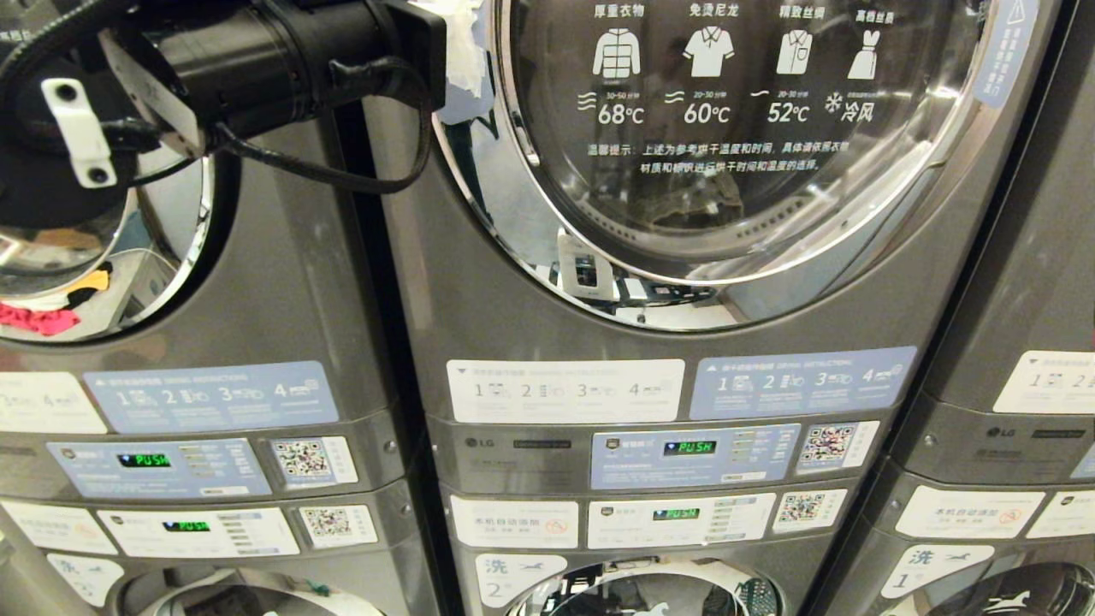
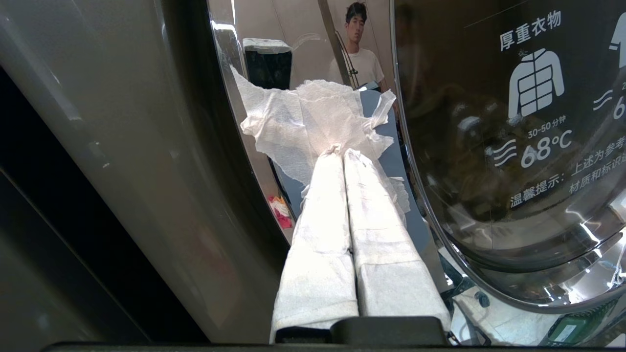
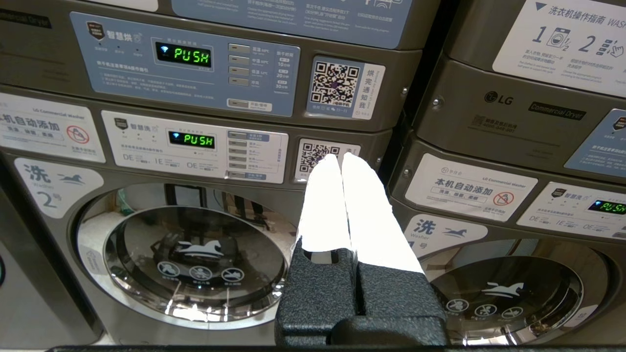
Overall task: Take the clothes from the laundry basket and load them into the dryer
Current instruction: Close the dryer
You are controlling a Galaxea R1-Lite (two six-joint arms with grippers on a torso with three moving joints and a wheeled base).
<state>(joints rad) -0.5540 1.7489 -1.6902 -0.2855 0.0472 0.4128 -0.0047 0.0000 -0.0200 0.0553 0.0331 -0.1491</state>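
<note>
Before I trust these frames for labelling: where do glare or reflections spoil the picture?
Head view: the dryer door glass mirrors the room. Left wrist view: the chrome rim reflects a person behind the left gripper and its white tissue. Right wrist view: the right gripper fingers are blown out white.

Our left arm (image 1: 257, 51) is a black cylinder with a white bracket (image 1: 79, 128) and looping black cable (image 1: 342, 175). Our grippers' fingers (image 3: 342, 210) are white-wrapped on textured black bases.

Grey stacked laundry machines (image 1: 282, 291) fill the room side by side. Green displays (image 3: 184, 55) glow on blue panels (image 1: 693, 456). A person (image 2: 361, 54) shows reflected in chrome.
</note>
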